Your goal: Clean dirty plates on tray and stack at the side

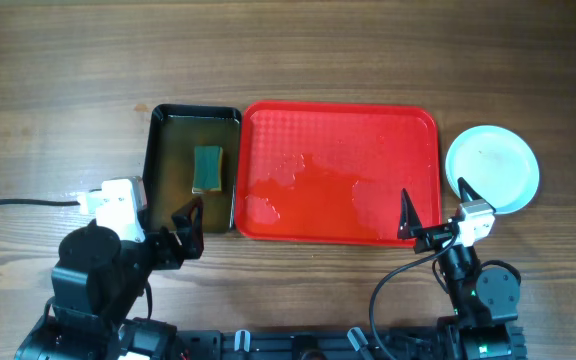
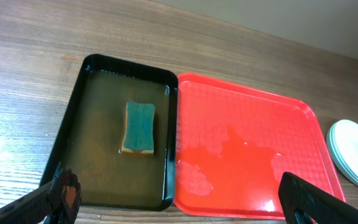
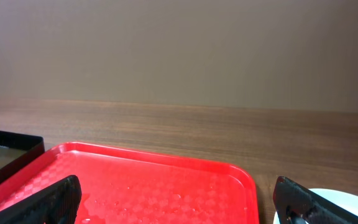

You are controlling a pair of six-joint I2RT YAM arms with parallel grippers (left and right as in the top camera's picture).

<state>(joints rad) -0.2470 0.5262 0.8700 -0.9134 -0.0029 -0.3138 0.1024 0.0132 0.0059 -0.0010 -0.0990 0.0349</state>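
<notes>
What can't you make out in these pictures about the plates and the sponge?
Stack of round pale mint-white plates, overhead: the uppermost covers the rest, hiding their count and cleanliness.
Same stack, left wrist: cut off by the right frame edge; right wrist: only a rim sliver at the bottom edge.
Green rectangular sponge in the black rectangular tub: underside hidden.

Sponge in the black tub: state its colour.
The sponge is green on top with a yellowish lower edge; the left wrist view shows it best.

Overhead camera: straight down on the tray [image 1: 368,140], distant. Left wrist camera: steeply downward from the tray's near-left, closer. Right wrist camera: nearly level across the tray from its near-right edge. All views share the tray.
</notes>
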